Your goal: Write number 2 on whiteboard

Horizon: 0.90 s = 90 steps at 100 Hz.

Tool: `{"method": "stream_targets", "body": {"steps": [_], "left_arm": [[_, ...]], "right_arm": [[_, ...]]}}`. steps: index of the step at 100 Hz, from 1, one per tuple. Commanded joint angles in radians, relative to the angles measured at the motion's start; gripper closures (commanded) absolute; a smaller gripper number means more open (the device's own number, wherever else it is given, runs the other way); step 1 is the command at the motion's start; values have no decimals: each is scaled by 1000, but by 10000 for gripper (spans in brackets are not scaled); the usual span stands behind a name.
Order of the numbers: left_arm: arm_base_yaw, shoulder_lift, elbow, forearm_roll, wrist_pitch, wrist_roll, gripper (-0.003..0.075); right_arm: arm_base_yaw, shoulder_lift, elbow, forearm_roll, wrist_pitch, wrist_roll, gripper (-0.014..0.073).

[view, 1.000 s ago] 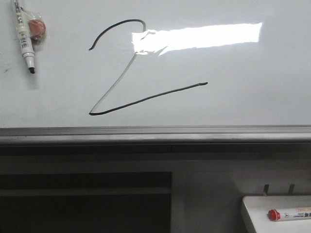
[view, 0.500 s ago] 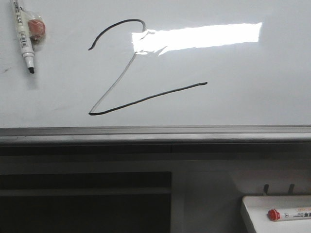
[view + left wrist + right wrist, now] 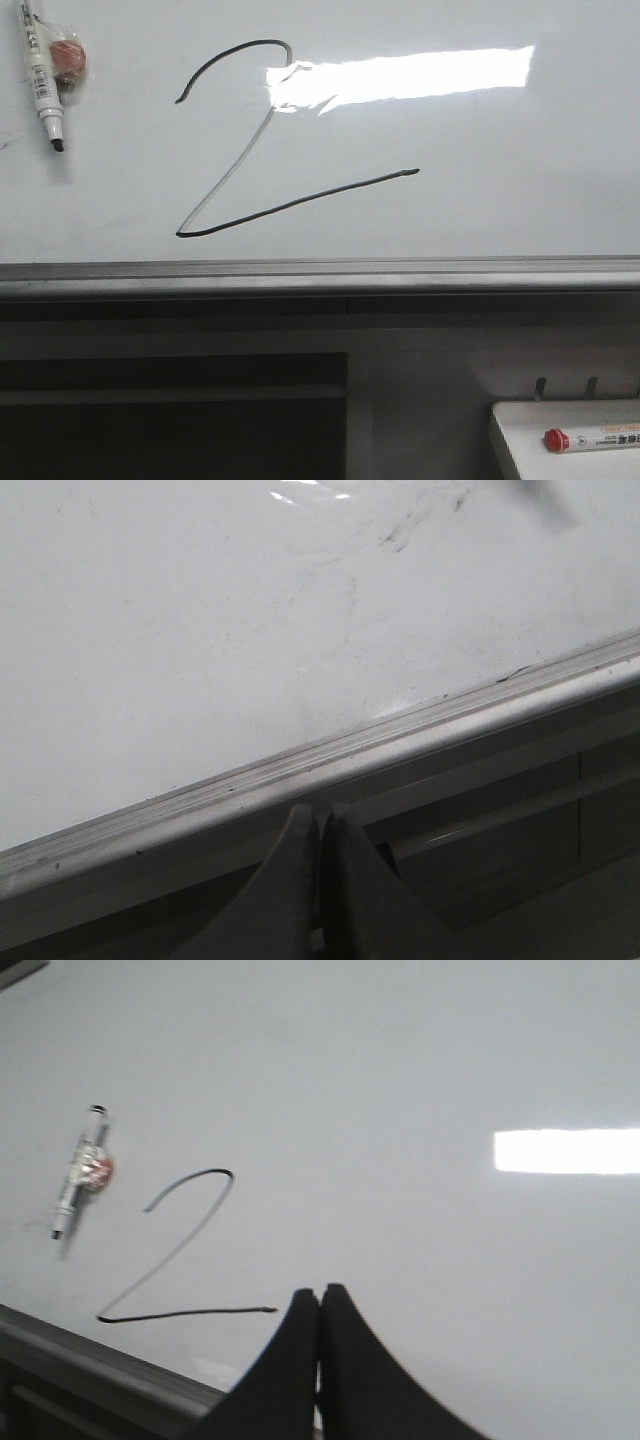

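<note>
I see one whiteboard (image 3: 480,190) in front of me, big and shiny, with one bright patch of glare (image 3: 400,75) on it. There is one number 2 (image 3: 250,140) drawn on it in black. It sits on the left half of the whiteboard, just above the grey rail (image 3: 320,272) at the board's low edge. Its top is a curved hook, its middle line is thin and pale, and its long bottom line slants up to the right.

I count two markers. One black marker (image 3: 42,85) sticks to the whiteboard at the top left, tip down, well apart from the number 2. A small round red thing (image 3: 68,58) sits right beside it. The other one is a red-capped marker (image 3: 590,438), and it lies in one white tray (image 3: 520,425) at the bottom right, below the rail.

I have two sets of fingers. My left fingers (image 3: 318,825) are pressed together and hold nothing, close to the rail. My right fingers (image 3: 320,1305) are pressed together too, empty, and show in front of the whiteboard near the end of the 2's bottom line.
</note>
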Motion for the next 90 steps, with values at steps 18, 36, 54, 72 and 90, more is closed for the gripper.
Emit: {"method": "stream_targets", "body": {"steps": [18, 36, 54, 72, 90], "left_arm": [[4, -26, 12, 1, -51, -9, 741], [4, -26, 12, 1, -51, -9, 741], [4, -26, 12, -1, -51, -9, 741], [4, -26, 12, -1, -51, -9, 741], [4, -26, 12, -1, -51, -9, 741]], "right_arm": [[-262, -35, 57, -571, 114, 622, 645], [-352, -112, 57, -571, 318, 622, 645], [-357, -115, 57, -547, 465, 620, 645], [-357, -115, 57, -547, 455, 620, 645], [-357, -115, 57, -547, 451, 620, 645]]}}
